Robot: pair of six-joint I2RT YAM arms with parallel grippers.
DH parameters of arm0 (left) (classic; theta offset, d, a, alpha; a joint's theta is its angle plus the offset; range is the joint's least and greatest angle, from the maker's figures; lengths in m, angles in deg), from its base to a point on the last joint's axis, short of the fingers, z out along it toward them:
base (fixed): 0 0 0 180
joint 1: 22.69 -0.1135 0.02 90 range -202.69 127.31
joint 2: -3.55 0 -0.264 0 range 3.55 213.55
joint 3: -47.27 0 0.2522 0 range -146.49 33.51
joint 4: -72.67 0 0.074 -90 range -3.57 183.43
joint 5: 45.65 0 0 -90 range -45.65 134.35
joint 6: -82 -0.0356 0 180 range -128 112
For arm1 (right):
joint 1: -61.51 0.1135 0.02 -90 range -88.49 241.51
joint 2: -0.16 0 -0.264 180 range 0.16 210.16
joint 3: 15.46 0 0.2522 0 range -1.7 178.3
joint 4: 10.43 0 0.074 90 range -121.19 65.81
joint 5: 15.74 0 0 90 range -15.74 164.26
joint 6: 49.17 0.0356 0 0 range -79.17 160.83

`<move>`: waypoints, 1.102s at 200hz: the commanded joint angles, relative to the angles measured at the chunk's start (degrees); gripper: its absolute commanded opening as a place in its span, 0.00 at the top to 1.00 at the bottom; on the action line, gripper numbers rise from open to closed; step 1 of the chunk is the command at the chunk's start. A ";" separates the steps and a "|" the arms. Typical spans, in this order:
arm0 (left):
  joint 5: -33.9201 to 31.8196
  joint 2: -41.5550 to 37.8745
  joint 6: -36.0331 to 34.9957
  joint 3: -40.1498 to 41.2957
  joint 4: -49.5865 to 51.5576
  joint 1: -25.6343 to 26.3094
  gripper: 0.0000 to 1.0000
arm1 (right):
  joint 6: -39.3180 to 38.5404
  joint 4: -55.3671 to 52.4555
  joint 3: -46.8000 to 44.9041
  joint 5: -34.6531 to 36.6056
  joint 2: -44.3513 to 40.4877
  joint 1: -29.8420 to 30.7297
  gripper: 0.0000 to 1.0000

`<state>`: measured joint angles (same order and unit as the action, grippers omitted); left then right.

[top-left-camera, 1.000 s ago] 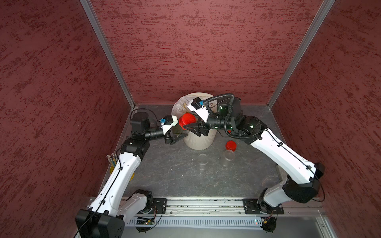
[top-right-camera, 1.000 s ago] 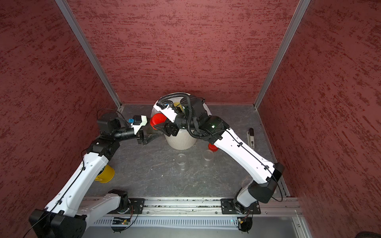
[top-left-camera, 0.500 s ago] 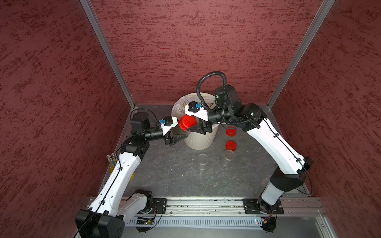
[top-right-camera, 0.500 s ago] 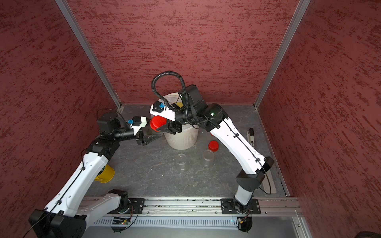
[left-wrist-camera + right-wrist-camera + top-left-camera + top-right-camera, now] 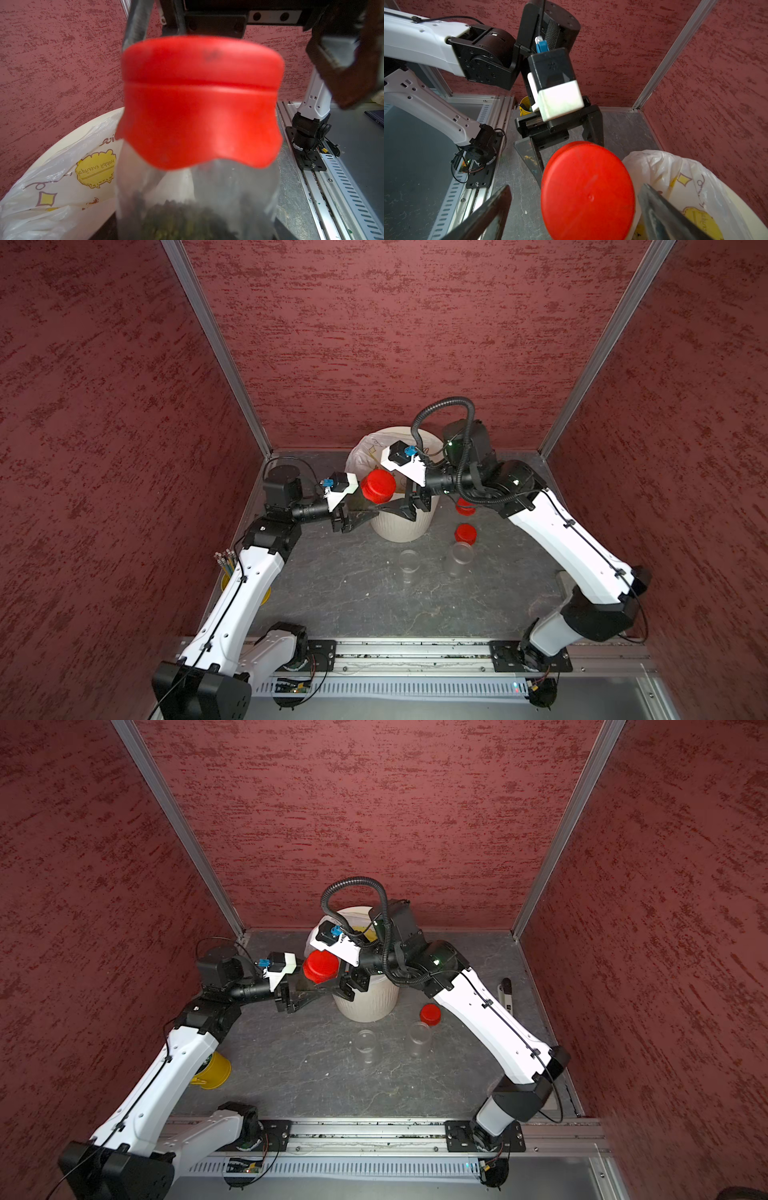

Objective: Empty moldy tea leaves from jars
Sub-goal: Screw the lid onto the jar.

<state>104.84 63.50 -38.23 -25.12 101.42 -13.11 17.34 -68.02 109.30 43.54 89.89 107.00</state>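
A clear jar (image 5: 197, 187) with a red cap (image 5: 377, 486) hangs in the air beside the bin, with my left gripper (image 5: 365, 512) shut on its lower body. Dark olive moldy tea leaves (image 5: 182, 220) fill its bottom. The cap (image 5: 201, 99) sits on the jar. My right gripper (image 5: 574, 209) is open around the cap (image 5: 588, 193), and its fingers (image 5: 492, 209) stand clear on either side. In both top views the two grippers meet at the bin's front left. Two open, empty-looking jars (image 5: 409, 562) (image 5: 457, 558) stand on the floor.
The cream ribbed bin (image 5: 399, 531) with its white bag (image 5: 675, 172) stands at the back middle. Two loose red caps (image 5: 465, 533) (image 5: 465, 506) lie right of it. A yellow cup of pencils (image 5: 212, 1071) sits by the left wall, and a dark tool (image 5: 506, 994) by the right wall.
My right gripper has opened and let go of the red cap after turning at the wrist. The left gripper and its jar have stayed where they were.
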 commanded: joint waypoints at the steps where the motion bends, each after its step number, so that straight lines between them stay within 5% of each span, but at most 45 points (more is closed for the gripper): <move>1: -0.80 -0.17 1.10 -0.17 -2.28 -0.27 0.37 | 11.59 11.32 -3.11 2.69 -4.83 0.27 0.02; 68: -1.02 -0.17 1.50 0.20 -2.94 -0.27 0.37 | 25.71 15.33 -9.98 13.74 -7.86 2.93 0.04; 220: -1.06 -0.18 1.46 0.10 -2.75 -0.27 0.37 | 27.62 15.99 -10.68 14.73 -3.84 4.24 0.10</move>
<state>103.79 63.50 -37.19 -25.10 99.67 -13.11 43.98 -52.81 97.23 57.55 85.63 110.76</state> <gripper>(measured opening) 0.726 0.910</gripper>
